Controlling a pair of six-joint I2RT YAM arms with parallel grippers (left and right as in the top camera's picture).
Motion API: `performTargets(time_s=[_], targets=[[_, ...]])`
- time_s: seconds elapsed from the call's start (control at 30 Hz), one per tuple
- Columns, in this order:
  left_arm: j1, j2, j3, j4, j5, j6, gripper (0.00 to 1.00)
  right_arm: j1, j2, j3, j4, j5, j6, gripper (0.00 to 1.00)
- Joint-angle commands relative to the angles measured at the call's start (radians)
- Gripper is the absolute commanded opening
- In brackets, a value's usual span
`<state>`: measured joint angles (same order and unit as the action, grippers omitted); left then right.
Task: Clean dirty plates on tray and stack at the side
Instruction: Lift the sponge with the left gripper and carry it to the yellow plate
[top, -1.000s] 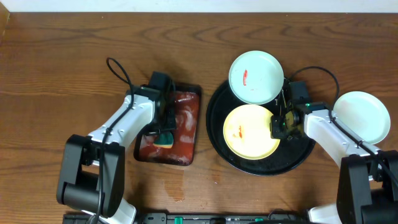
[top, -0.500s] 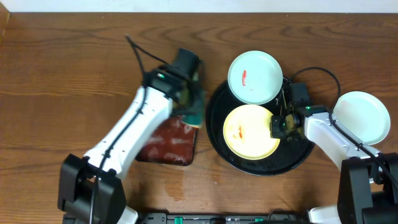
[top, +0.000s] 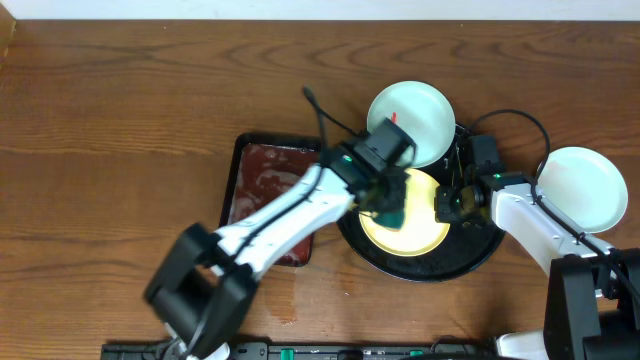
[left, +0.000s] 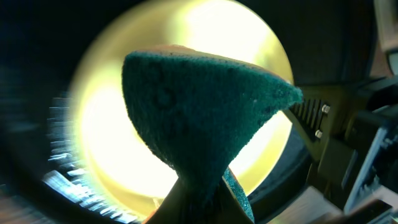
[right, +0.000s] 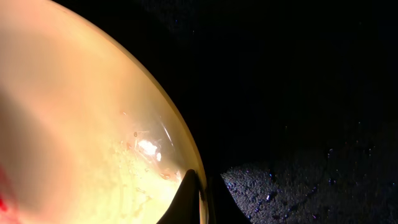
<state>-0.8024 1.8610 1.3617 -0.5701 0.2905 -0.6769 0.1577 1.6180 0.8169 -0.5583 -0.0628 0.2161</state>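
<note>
Both grippers are clamped shut. The left gripper pinches a green sponge over the yellow plate. The right gripper nips that plate's right rim. The yellow plate lies in the black tray. A smeared white plate overlaps the tray's far rim, and a second white plate sits on the table to the right.

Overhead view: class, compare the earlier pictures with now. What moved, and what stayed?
The left gripper, shut on the green sponge, swung right from the red-brown tray to over the yellow plate. Unchanged: the right gripper pinching that plate's rim, the black tray, the smeared white plate and the clean white plate.
</note>
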Motion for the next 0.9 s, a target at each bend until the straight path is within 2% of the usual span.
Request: performTargets(time_s=[0.0,0.1,0.23,0.37,0.5,0.67,0.87], targets=[[-0.031,0.071,-0.017,0.055,0.101,-0.071,0.07,0.001,0.037,-0.035,0.005,-0.021,-0.004,0.01],[-0.043,0.148,-0.016,0.093,0.127,-0.069,0.08,0.001,0.037,-0.035,0.002,-0.021,-0.004,0.01],[-0.013,0.219,-0.016,0.056,0.051,-0.068,0.08,0.001,0.037,-0.035,-0.01,-0.022,-0.004,0.01],[0.035,0.23,-0.013,-0.026,-0.114,-0.031,0.08,0.001,0.037,-0.035,-0.018,-0.021,-0.004,0.01],[0.077,0.217,0.034,-0.182,-0.291,-0.016,0.08,0.001,0.037,-0.035,-0.018,-0.021,-0.004,0.01],[0.099,0.214,0.097,-0.307,-0.422,-0.015,0.07,0.001,0.037,-0.035,-0.018,-0.02,-0.004,0.01],[0.092,0.227,0.104,-0.252,-0.411,-0.008,0.08,0.001,0.037,-0.035,-0.019,-0.02,-0.005,0.01]])
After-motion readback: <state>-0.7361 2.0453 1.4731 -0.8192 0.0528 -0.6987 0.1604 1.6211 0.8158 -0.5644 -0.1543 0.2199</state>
